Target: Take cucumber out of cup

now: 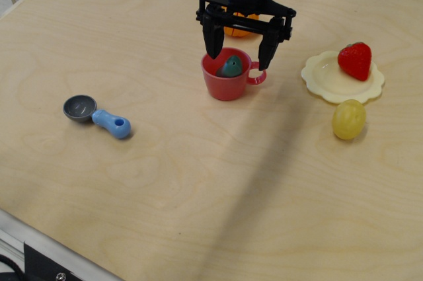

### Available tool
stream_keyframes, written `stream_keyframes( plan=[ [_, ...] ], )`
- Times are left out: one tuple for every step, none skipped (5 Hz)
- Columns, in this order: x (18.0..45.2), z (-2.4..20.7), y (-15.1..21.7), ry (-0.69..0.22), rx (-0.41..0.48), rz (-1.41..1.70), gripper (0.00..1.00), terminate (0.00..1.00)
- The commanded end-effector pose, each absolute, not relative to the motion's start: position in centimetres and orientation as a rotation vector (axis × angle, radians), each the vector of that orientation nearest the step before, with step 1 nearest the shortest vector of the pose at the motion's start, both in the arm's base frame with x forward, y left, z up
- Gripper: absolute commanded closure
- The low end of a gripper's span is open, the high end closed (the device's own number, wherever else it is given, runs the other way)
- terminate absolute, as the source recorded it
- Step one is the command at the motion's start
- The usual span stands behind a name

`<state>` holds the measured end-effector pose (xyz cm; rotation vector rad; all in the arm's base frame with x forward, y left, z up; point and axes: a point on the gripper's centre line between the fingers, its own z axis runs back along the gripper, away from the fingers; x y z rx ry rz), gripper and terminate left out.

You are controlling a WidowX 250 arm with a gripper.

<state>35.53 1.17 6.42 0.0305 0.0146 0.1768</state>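
Observation:
The red cup stands upright near the table's middle back, its loop handle pointing right. The teal-green cucumber sits inside it, its rounded end sticking up above the rim. My black gripper is open and hangs right over the cup. Its left fingertip is at the cup's left rim and its right fingertip is near the handle, so the cucumber lies between them. Whether a finger touches the cup cannot be told.
An orange toy sits just behind the gripper, mostly hidden by it. A cream plate with a red strawberry is at the right, a yellow lemon-like toy in front of it. A grey-bowled, blue-handled scoop lies at the left.

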Motion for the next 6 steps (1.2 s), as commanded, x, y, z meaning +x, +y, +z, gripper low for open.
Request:
stream_keyframes(
  plan=[
    [36.3,7.33,1.69,-0.032,0.049,0.19,0.0,0.0],
    [36.49,6.76,1.62,-0.019,0.058,0.184,0.0,0.0],
    [36.48,6.7,1.73,-0.02,0.065,0.196,0.0,0.0],
    [36.43,6.77,1.98,-0.019,0.066,0.208,1.0,0.0],
    [36.42,6.72,2.27,-0.018,0.064,0.218,1.0,0.0],
    [36.4,7.02,2.53,-0.024,0.059,0.227,1.0,0.0]
  ],
)
